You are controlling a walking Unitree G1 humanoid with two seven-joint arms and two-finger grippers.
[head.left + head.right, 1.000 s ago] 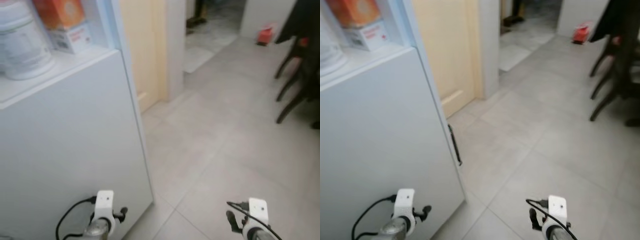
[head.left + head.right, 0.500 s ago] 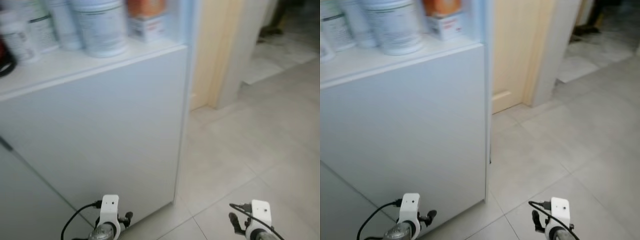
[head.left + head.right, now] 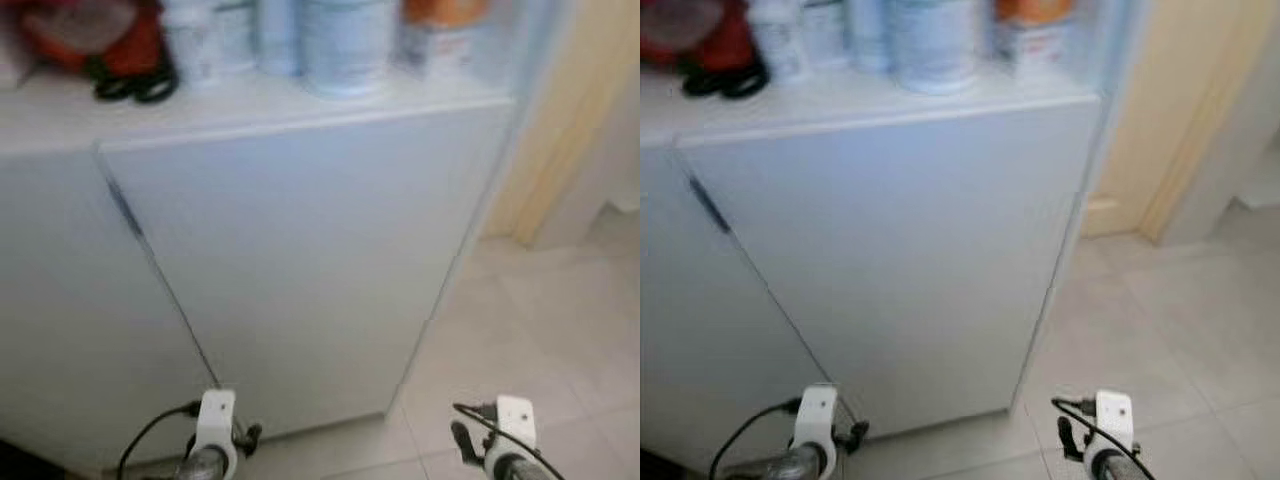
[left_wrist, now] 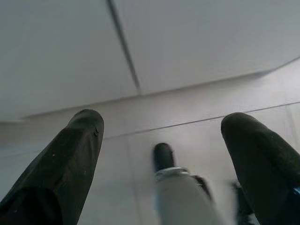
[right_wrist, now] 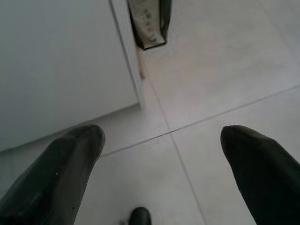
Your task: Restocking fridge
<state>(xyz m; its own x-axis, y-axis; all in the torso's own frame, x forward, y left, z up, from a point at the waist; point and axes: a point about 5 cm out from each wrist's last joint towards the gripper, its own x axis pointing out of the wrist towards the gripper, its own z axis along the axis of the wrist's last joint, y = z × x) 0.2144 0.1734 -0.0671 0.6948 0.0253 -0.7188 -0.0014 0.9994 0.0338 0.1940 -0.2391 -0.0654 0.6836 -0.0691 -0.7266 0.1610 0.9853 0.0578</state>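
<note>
A white unit [image 3: 300, 250] with two shut door fronts stands right before me, a dark seam [image 3: 160, 280] running between them. On its top stand white tubs [image 3: 345, 45], an orange box [image 3: 440, 30] and a red thing [image 3: 90, 35] with black loops beside it. Both arms hang low at the frame's lower edge, the left arm [image 3: 213, 435] by the doors and the right arm [image 3: 508, 435] over the floor. My left gripper [image 4: 161, 126] is open and empty above the floor at the doors' foot. My right gripper [image 5: 161, 136] is open and empty too, near the unit's corner [image 5: 129, 70].
Pale grey floor tiles [image 3: 530, 340] spread to the right of the unit. A light wooden door frame [image 3: 560, 130] rises at the right behind it. A dark strip [image 5: 147, 23] shows at the corner in the right wrist view.
The camera has swung to the left: the hallway and chairs have left the picture and the unit's doors now face me. Both arms hang as before.
</note>
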